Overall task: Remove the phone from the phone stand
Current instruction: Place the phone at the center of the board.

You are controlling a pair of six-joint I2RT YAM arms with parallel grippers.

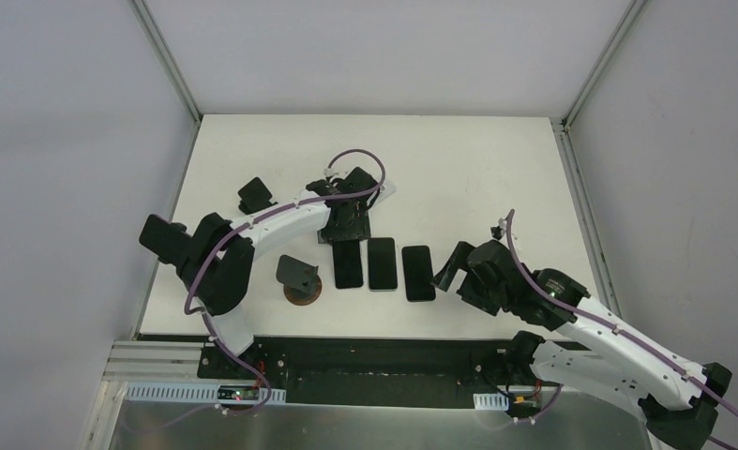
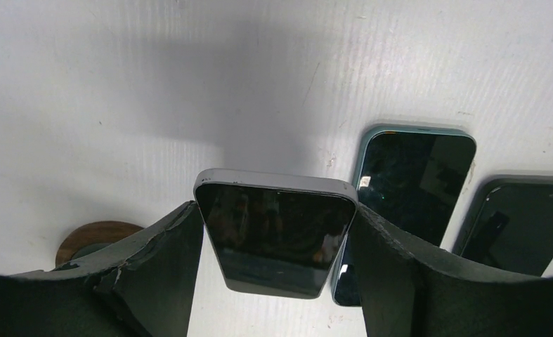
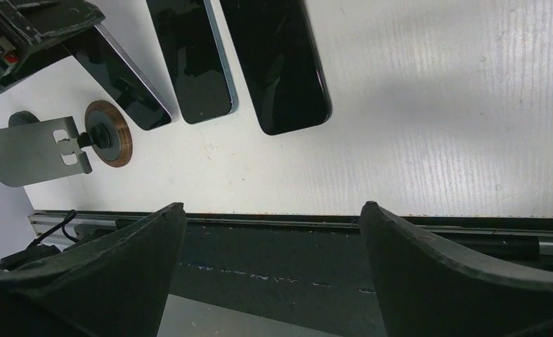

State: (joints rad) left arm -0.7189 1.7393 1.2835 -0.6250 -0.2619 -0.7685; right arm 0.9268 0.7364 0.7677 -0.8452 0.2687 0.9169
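My left gripper (image 1: 346,225) is shut on a grey phone with a dark screen (image 2: 277,239); its fingers press both long sides. The phone (image 1: 347,266) hangs low over the table, left of two flat phones, and also shows in the right wrist view (image 3: 122,81). The phone stand (image 1: 299,277), a dark plate on a round wooden base, stands empty just left of it; it shows in the right wrist view (image 3: 38,151), and its base shows in the left wrist view (image 2: 94,235). My right gripper (image 1: 444,272) is open and empty over the table's near edge (image 3: 270,207).
A teal-edged phone (image 1: 382,263) (image 2: 407,189) and a dark phone (image 1: 419,273) (image 2: 519,225) lie flat side by side to the right. A second dark stand (image 1: 255,195) sits at the back left. The black rail (image 3: 273,253) runs along the near edge.
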